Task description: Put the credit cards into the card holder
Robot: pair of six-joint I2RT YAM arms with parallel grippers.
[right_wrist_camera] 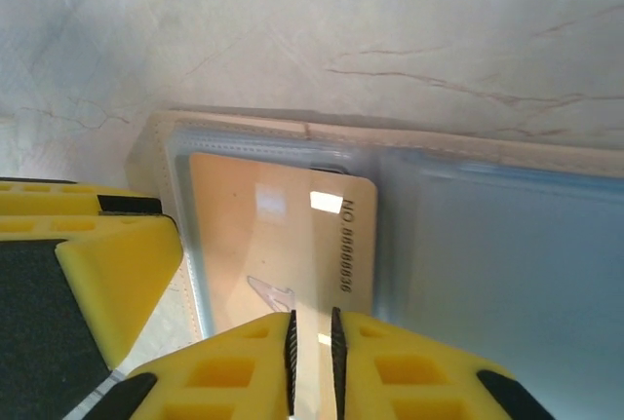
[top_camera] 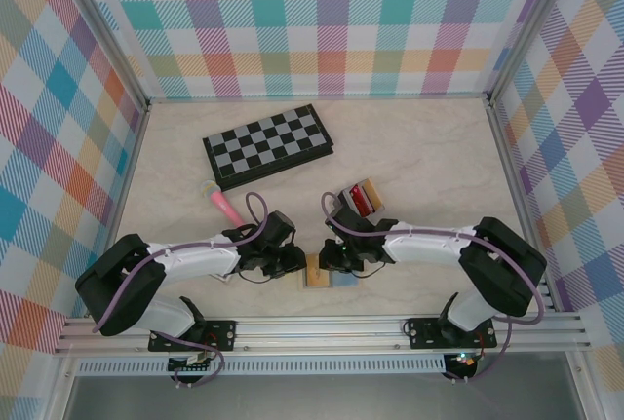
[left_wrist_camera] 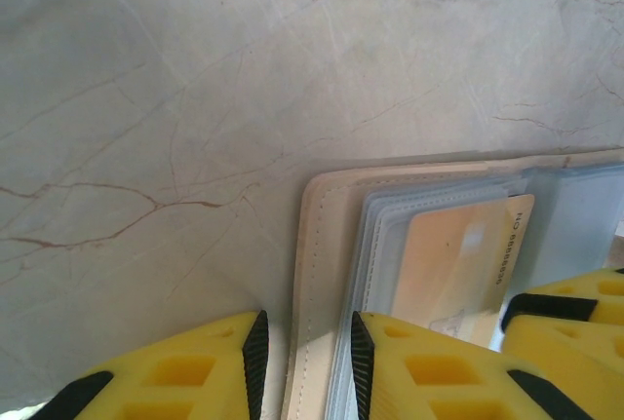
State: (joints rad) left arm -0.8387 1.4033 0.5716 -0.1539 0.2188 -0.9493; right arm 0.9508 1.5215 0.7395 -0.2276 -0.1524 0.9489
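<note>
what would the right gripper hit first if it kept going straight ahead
Probably the clear sleeve of the tan card holder: the right gripper is over the gold card, already partly inside it. Depth is unclear.

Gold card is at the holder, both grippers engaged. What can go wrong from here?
1. The right gripper is over the gold card but doesn't hold it. If the card catches on a clear sleeve, it may bow or slip out.
2. The left gripper grips just the tan border of the card holder, so a push might pivot the holder.
3. The two grippers sit very close together, so their fingers could clash.
</note>
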